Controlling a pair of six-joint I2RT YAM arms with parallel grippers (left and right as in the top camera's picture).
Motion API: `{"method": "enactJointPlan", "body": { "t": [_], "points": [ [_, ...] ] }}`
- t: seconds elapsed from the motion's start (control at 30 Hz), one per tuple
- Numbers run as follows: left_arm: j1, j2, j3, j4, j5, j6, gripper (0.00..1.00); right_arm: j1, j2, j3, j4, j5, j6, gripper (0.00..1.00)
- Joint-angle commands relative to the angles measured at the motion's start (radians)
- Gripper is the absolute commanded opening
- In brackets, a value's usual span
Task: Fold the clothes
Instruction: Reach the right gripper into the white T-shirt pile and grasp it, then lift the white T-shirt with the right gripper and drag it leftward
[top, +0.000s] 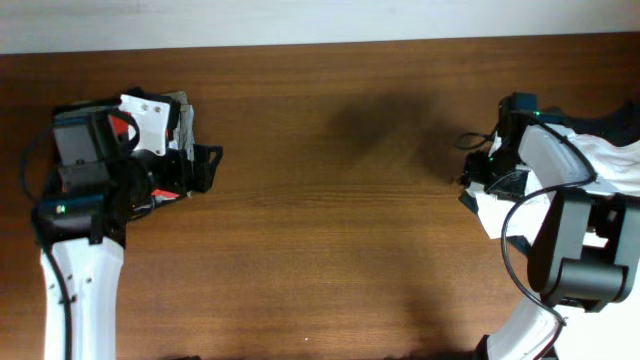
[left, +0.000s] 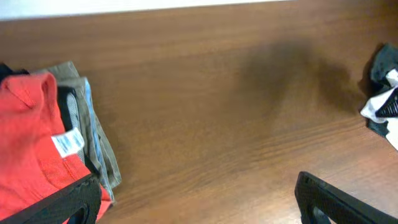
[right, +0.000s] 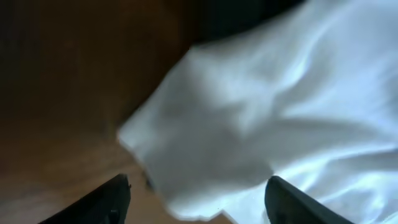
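Observation:
The white shirt (top: 622, 162) lies crumpled at the table's right edge, partly under my right arm. It fills most of the right wrist view (right: 267, 106). Its neck opening and patch are hidden. My right gripper (top: 478, 176) is open, its two fingers (right: 199, 190) set either side of the shirt's near edge, just above the fabric. My left gripper (top: 208, 164) is open and empty at the far left (left: 199, 190), over bare wood. A corner of the white shirt shows far off in the left wrist view (left: 380, 107).
A stack of folded clothes sits under my left arm: a red shirt (left: 28, 140) with a white tag on top, grey and tan pieces (left: 93, 134) beneath. A dark garment (top: 600, 122) lies behind the white shirt. The brown wooden table (top: 340, 220) spans between the arms.

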Motion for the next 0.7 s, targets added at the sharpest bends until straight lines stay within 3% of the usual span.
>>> {"method": "enactJointPlan", "body": {
  "t": [0.0, 0.1, 0.3, 0.33, 0.4, 0.43, 0.47, 0.5, 0.6, 0.63, 0.67],
  "points": [
    [-0.002, 0.037, 0.018, -0.009, 0.018, -0.01, 0.99, 0.005, 0.013, 0.003, 0.043, 0.1, -0.011, 0.72],
    [-0.002, 0.043, 0.018, -0.009, 0.018, -0.01, 0.99, 0.013, 0.024, 0.002, 0.046, 0.099, -0.034, 0.59],
    [-0.002, 0.043, 0.018, -0.009, 0.018, -0.01, 0.99, 0.021, 0.025, -0.048, 0.072, 0.091, -0.04, 0.6],
    [-0.002, 0.043, 0.018, -0.009, 0.018, -0.01, 0.99, 0.02, 0.025, -0.06, 0.08, 0.092, -0.04, 0.57],
    [-0.002, 0.043, 0.018, -0.009, 0.018, -0.01, 0.99, 0.019, 0.024, -0.06, 0.093, 0.092, -0.04, 0.35],
    [-0.002, 0.043, 0.018, -0.009, 0.018, -0.01, 0.99, 0.019, 0.024, -0.06, 0.098, 0.091, -0.037, 0.37],
    [-0.002, 0.043, 0.018, -0.009, 0.018, -0.01, 0.99, 0.019, 0.024, -0.06, 0.101, 0.087, -0.028, 0.54],
    [-0.002, 0.043, 0.018, -0.009, 0.018, -0.01, 0.99, 0.019, 0.025, -0.061, 0.101, 0.07, -0.029, 0.52],
    [-0.002, 0.043, 0.018, -0.008, 0.018, -0.01, 0.99, 0.022, 0.026, -0.077, 0.101, 0.042, -0.029, 0.11],
    [-0.002, 0.043, 0.018, -0.009, 0.018, -0.01, 0.99, 0.023, 0.022, -0.075, 0.093, 0.042, -0.055, 0.04],
    [-0.002, 0.043, 0.018, -0.008, 0.018, -0.01, 0.99, 0.023, 0.008, -0.063, 0.071, 0.042, -0.074, 0.04]
  ]
}}
